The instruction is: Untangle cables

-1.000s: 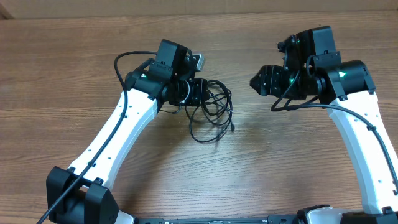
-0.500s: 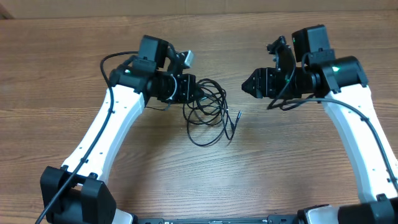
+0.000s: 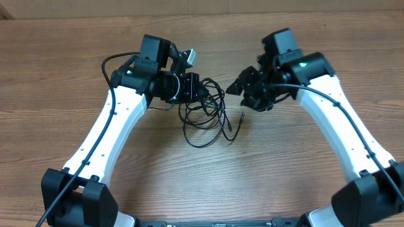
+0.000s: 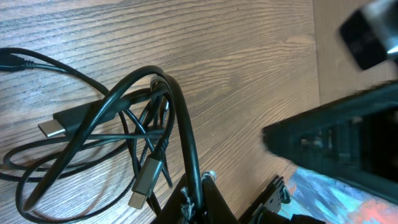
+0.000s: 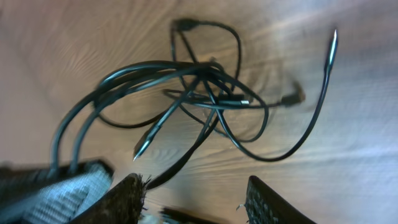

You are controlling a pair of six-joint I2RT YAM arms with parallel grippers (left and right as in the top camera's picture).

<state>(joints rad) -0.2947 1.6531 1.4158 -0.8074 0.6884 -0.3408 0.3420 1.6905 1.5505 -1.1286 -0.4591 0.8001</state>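
Observation:
A tangle of thin black cables hangs from my left gripper above the wooden table at centre, one silvery plug tip pointing right. My left gripper is shut on a loop of the cables at the tangle's upper left; in the left wrist view the cable runs down between the closed fingers, with flat silvery plugs beside it. My right gripper is open and empty, just right of the tangle. In the right wrist view the cables lie ahead of the spread fingers.
Thicker black wires run along my left arm and from my right arm. The wooden table extends on all sides; a cardboard-coloured edge runs along the back.
My right arm swung left and down toward the tangle. My left gripper stayed put over the last half second; the loose loop shifted slightly left.

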